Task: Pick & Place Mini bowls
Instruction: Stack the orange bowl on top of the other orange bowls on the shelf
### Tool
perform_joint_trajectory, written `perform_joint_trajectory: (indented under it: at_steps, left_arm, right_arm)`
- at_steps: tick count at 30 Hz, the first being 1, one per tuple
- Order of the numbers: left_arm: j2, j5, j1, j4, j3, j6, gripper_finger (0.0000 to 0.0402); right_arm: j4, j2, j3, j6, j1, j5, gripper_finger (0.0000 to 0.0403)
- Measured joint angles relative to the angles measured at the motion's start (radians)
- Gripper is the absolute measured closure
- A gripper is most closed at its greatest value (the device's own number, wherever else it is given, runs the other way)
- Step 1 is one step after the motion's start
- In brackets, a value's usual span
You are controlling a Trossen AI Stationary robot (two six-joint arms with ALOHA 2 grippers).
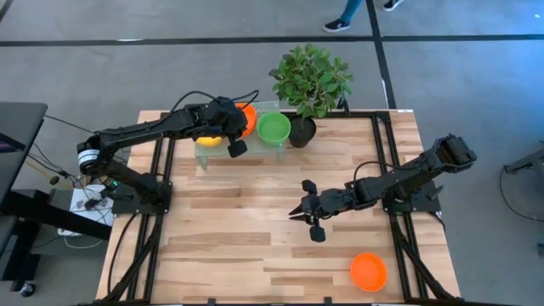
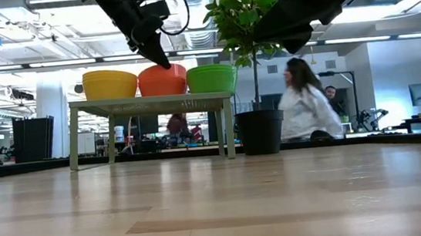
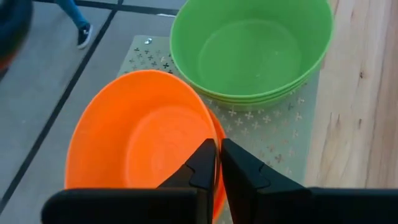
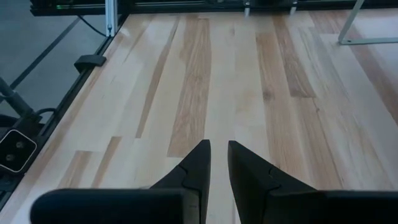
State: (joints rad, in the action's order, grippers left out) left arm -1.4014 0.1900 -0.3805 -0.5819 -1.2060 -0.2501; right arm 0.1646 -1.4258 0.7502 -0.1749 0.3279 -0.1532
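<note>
Seen from above: left gripper [image 1: 235, 129] over a small raised stand [image 1: 204, 157] at the tabletop's [image 1: 255, 238] far edge, right gripper [image 1: 311, 212] well above bare planks mid-tabletop, a lone orange bowl [image 1: 369, 271] near the front right corner, well apart from both.

Shown only level with the tabletop: three bowls in a row on the stand [image 2: 147, 102], yellow [image 2: 110, 84], orange [image 2: 162, 80], green [image 2: 211, 79], touching side to side, beside a black plant pot [image 2: 261, 132]; person in white [image 2: 308, 108] beyond.

Revealed only by the left wrist camera: fingers [image 3: 205, 168] nearly closed, pinching the near rim of the orange bowl [image 3: 140, 143]; green bowl [image 3: 249, 50] just beside it, nested in at least one more; both empty; stand [image 3: 273, 134] perforated with small crosses.

From the right wrist: fingers [image 4: 245, 165] a narrow gap apart, clasping nothing, open wood ahead to the far frame rail.
</note>
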Motion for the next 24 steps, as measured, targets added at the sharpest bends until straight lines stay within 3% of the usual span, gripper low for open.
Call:
perform_joint_trajectory:
  at_steps: [5, 14, 24]
  left_arm:
    - [0.000, 0.069, 0.000, 0.000, 0.000, 0.000, 0.0356]
    - [0.004, 0.073, 0.052, 0.042, 0.000, 0.000, 0.0280]
    - [0.045, 0.068, 0.305, 0.067, 0.000, 0.119, 0.0276]
  right_arm:
    - [0.000, 0.000, 0.000, 0.000, 0.000, 0.000, 0.0351]
    - [0.000, 0.000, 0.000, 0.001, -0.007, -0.001, 0.0351]
    - [0.003, 0.000, -0.001, -0.001, -0.010, -0.002, 0.0351]
